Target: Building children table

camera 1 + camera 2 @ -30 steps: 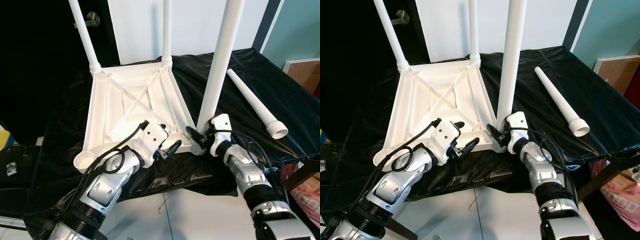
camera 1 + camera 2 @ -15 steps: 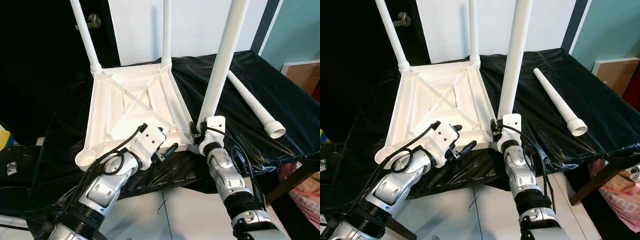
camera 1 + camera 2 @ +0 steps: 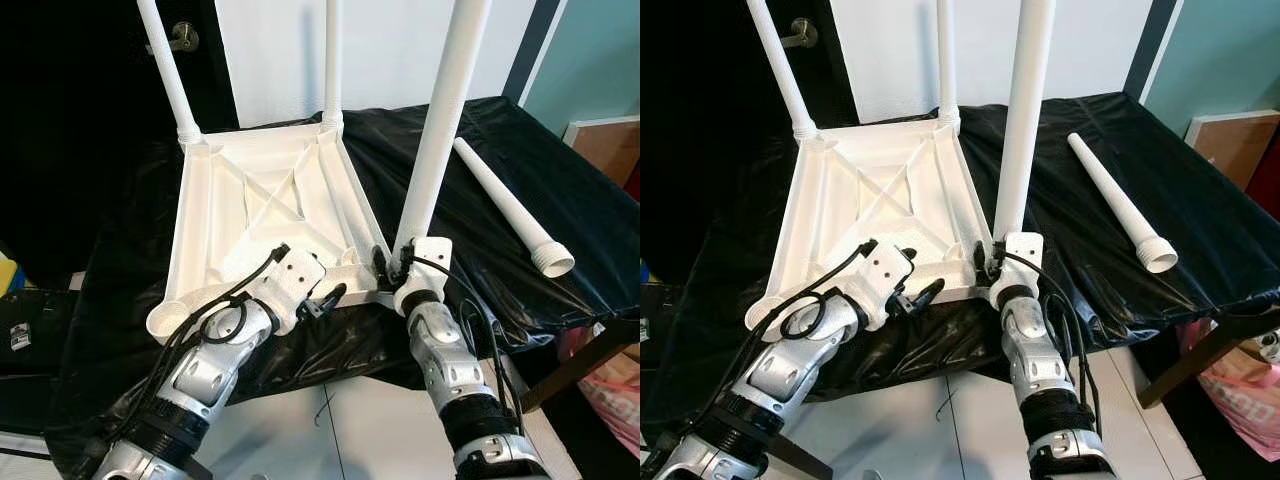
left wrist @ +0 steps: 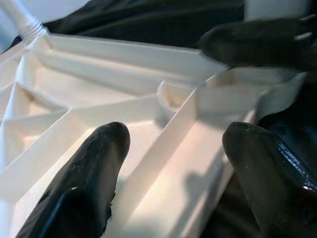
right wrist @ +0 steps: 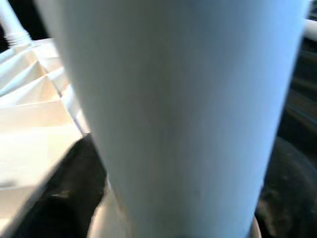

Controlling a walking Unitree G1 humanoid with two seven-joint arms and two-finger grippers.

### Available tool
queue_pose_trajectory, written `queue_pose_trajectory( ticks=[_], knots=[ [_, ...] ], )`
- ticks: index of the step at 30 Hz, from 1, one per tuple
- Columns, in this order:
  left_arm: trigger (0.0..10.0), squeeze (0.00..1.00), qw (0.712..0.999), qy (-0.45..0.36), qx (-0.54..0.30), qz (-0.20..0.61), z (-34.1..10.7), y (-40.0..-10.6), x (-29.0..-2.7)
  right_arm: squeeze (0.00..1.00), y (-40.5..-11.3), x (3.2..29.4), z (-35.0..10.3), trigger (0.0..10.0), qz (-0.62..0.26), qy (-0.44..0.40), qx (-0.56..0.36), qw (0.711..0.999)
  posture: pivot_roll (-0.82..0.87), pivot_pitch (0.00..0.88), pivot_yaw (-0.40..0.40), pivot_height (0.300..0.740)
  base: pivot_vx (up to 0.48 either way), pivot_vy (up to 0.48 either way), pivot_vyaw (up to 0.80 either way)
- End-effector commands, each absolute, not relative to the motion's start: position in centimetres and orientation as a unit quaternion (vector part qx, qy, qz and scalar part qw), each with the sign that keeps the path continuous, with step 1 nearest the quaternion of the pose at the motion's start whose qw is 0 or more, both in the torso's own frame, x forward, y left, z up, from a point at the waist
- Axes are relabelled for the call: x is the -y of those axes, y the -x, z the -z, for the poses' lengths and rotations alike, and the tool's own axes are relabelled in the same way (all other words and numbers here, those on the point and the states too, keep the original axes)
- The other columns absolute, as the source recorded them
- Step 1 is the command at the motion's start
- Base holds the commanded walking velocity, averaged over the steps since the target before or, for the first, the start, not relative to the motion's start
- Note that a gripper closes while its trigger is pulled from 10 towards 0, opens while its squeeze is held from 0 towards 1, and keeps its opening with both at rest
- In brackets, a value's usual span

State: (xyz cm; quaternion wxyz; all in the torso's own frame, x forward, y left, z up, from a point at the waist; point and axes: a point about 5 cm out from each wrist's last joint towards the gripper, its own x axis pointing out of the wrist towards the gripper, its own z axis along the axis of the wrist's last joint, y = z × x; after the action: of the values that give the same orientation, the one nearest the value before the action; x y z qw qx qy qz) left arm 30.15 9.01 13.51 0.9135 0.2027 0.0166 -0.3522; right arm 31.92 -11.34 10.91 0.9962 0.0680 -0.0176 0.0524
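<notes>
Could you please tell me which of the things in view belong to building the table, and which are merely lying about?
Belongs to the job:
- upturned white tabletop
- near leg, with the right gripper around its base
- two far legs, already standing in their sockets
- loose leg on the black cloth
- left gripper astride the tabletop's near rim

Just lying about:
- black cloth
- door handle
- pink bag

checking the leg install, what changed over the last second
The right gripper, at the base of the upright white plastic table leg, has swung its forearm from the right to nearly straight below. The left gripper stays astride the near rim of the upturned white tabletop. The loose white leg still lies on the black cloth.
</notes>
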Motion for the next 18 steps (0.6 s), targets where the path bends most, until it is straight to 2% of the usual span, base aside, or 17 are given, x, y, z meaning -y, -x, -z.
queue_pose_trajectory(
  ticks=[1, 5, 6, 18],
  knots=[
    [10.0, 0.00, 0.919, -0.217, -0.025, 0.329, -13.5, -30.9, -9.6, 1.00, -31.6, 11.8, -11.2, 10.0, -0.062, -0.070, 0.031, 0.995, 0.01, 0.000, -0.008, 0.740, 0.000, 0.000, 0.00],
    [10.0, 0.00, 0.920, -0.221, -0.032, 0.322, -13.4, -31.1, -9.7, 1.00, -31.4, 12.0, -11.1, 10.0, -0.066, -0.074, 0.033, 0.995, 0.01, 0.000, -0.004, 0.740, 0.000, 0.000, 0.00],
    [10.0, 0.00, 0.922, -0.226, -0.039, 0.312, -13.3, -31.5, -10.0, 0.00, -31.2, 12.4, -11.1, 10.0, -0.065, -0.073, 0.038, 0.994, 0.01, 0.000, 0.001, 0.740, 0.000, 0.000, 0.00],
    [10.0, 0.00, 0.930, -0.242, -0.107, 0.257, -12.7, -34.1, -11.3, 0.00, -29.9, 13.1, -10.6, 10.0, -0.062, -0.072, 0.040, 0.995, -0.02, 0.017, 0.028, 0.740, 0.000, 0.000, 0.00]
  ],
)
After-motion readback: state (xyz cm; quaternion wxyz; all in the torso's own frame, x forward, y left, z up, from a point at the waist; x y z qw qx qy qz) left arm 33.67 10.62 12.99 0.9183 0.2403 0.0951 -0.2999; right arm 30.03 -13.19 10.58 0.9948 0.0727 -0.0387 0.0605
